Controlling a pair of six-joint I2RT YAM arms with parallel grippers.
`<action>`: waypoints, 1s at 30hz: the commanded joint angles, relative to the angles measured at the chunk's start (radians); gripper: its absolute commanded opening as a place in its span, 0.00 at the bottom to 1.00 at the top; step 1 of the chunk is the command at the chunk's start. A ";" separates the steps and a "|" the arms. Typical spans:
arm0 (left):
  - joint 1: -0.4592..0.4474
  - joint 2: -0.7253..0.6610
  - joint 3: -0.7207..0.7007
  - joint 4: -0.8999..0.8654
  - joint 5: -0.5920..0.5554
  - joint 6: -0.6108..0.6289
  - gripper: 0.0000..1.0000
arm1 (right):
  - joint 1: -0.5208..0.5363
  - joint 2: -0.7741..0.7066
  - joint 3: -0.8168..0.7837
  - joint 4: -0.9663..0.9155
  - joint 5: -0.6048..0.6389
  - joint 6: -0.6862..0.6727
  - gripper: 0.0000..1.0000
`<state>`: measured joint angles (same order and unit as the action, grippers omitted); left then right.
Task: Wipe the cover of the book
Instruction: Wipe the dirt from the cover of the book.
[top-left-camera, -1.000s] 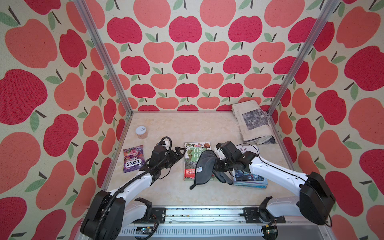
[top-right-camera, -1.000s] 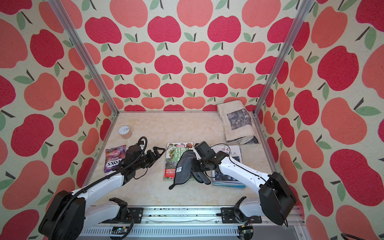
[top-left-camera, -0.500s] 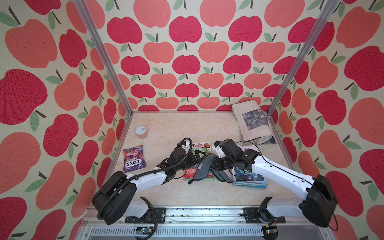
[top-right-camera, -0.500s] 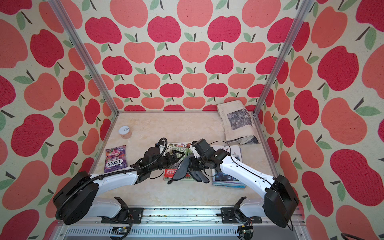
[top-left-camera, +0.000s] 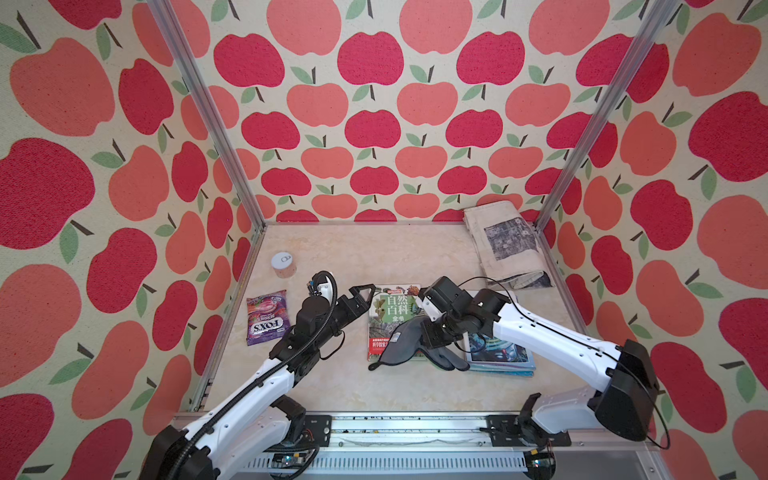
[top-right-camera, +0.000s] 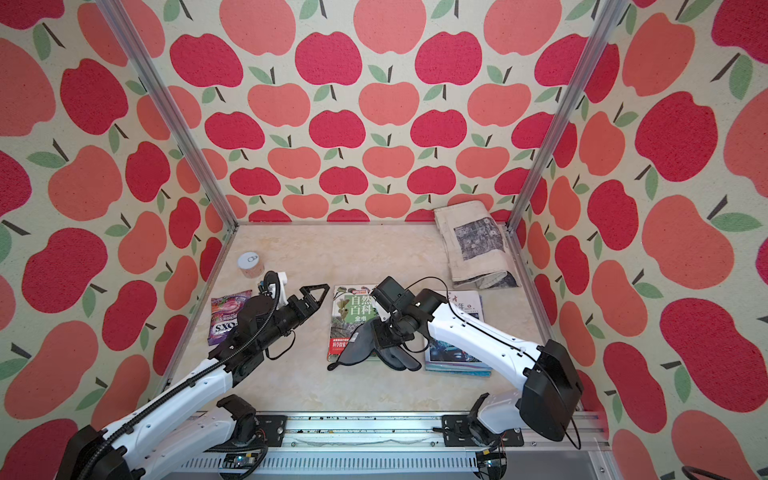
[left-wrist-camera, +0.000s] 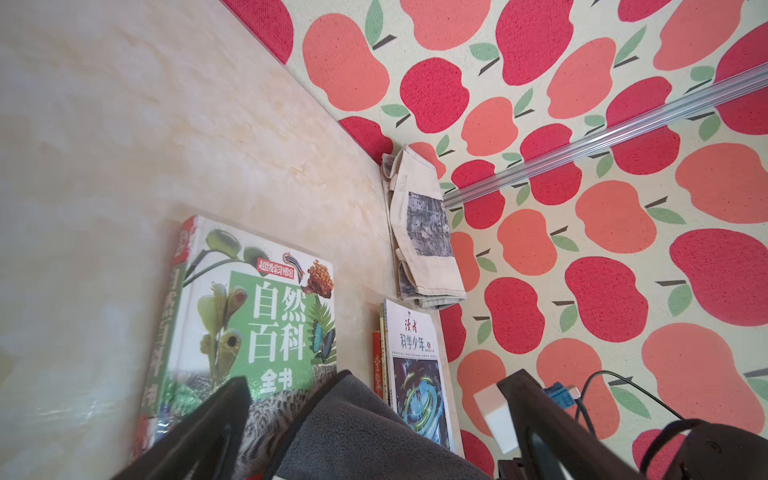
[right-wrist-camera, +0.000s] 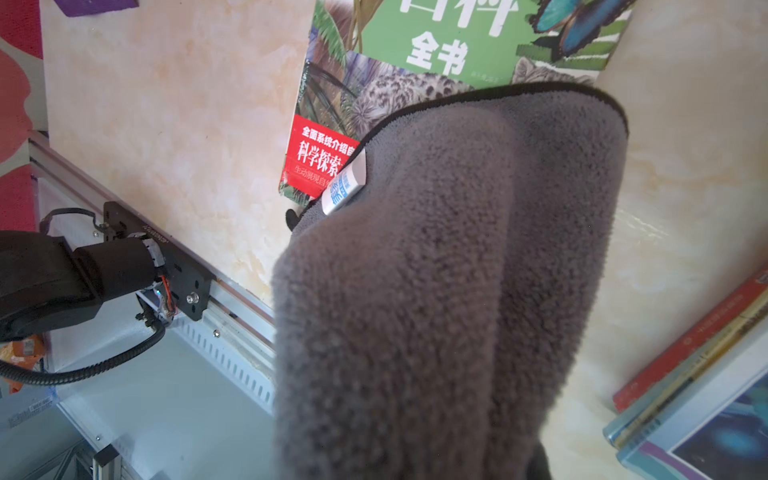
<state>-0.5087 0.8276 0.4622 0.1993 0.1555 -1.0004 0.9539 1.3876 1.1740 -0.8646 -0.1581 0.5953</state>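
Cloth (top-left-camera: 401, 345) is pinched in the right gripper (top-left-camera: 432, 337), jaws closed tight on a bunched fold. The loose grey pile hangs down and drapes over the near end of the book (top-left-camera: 390, 309). Holding it by a fold looks deliberate: the slack fabric lies flat on the cover, so a drag would spread the contact.

The book lies flat on the table (top-left-camera: 353, 253), green cover up, mid-table toward the front rail. It sits just beside a stack of magazines (top-left-camera: 500, 353) on its right. The title half of the cover is bare, and the lower half is under the cloth, whose tail spills off the near edge.

The left gripper (top-left-camera: 363, 292) has its jaws spread wide and holds nothing. It sits just beside the book's far left corner, pointing across it. My guess is that it is placed to brace the book against sliding during the drag. I cannot tell whether it touches the book.

The candy bag (top-left-camera: 268, 318) and can (top-left-camera: 283, 265) sit along the left wall, and the folded newspaper (top-left-camera: 507, 245) in the back right corner. All are well apart from the work.

Stage, as I judge it: mid-wipe, with the far part of the cover left to do.
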 joint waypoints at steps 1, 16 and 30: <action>0.041 -0.083 -0.036 -0.172 -0.020 0.054 0.99 | 0.005 -0.071 0.103 -0.231 0.033 -0.003 0.07; 0.210 -0.085 -0.012 -0.177 0.169 0.112 0.99 | -0.060 0.185 0.100 -0.146 -0.084 -0.100 0.05; 0.210 -0.207 -0.053 -0.262 0.147 0.094 0.99 | -0.175 0.753 0.451 0.007 -0.158 -0.154 0.05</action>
<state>-0.3031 0.6323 0.4335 -0.0341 0.2970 -0.9138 0.8078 2.0857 1.6070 -0.9127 -0.3389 0.4480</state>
